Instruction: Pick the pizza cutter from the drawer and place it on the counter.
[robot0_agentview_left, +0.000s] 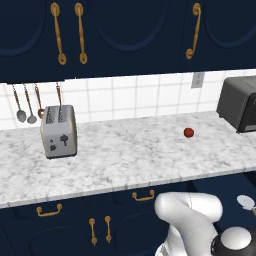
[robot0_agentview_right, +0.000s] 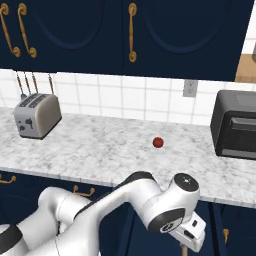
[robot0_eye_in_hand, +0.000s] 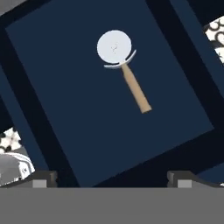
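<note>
We record the long stone counter as white with grey marbling and a pale front edge. The cabinets above and below it are dark navy blue, fitted with brass-gold handles. The tiled backsplash is white. The boxy toaster at the left is silver-grey with dark controls; the toaster oven at the right is dark grey to black. The small round fruit is red. In the hand view, the dark navy-blue drawer box holds the pizza cutter, its wheel pale silver, its handle tan wood. The floor beside it shows a black-and-white pattern.
</note>
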